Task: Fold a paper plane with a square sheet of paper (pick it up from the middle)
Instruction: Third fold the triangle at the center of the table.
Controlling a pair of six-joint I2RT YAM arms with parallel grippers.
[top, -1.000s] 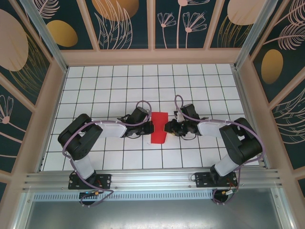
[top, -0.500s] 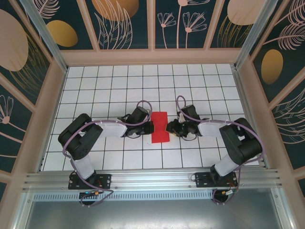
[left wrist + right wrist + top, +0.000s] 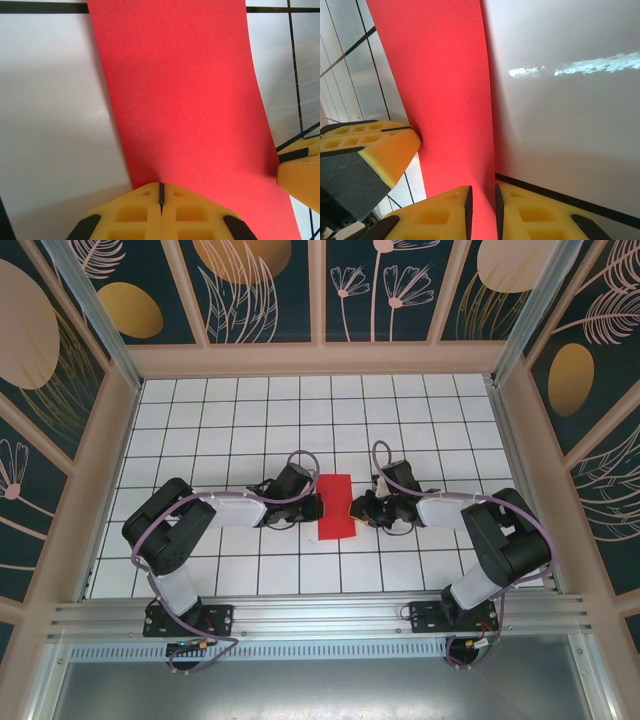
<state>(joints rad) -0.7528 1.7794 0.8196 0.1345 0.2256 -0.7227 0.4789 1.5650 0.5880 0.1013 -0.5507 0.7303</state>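
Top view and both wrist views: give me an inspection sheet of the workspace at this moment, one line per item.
Surface: white tabletop with a dark grid, bare around the paper.
Job's things: red paper, a rectangle, lying between the two arms.
Clutter: nothing seen.
Grippers: left gripper shut, its yellow fingers meeting at the paper's edge; right gripper nearly shut, a narrow slit between its fingers with the paper's edge in it.
Cables: purple cables looping along both arms.
Surroundings: wooden frame with dark floral panels; metal rail at the near edge.

Paper [image 3: 334,507] between left hand [image 3: 315,508] and right hand [image 3: 353,510]
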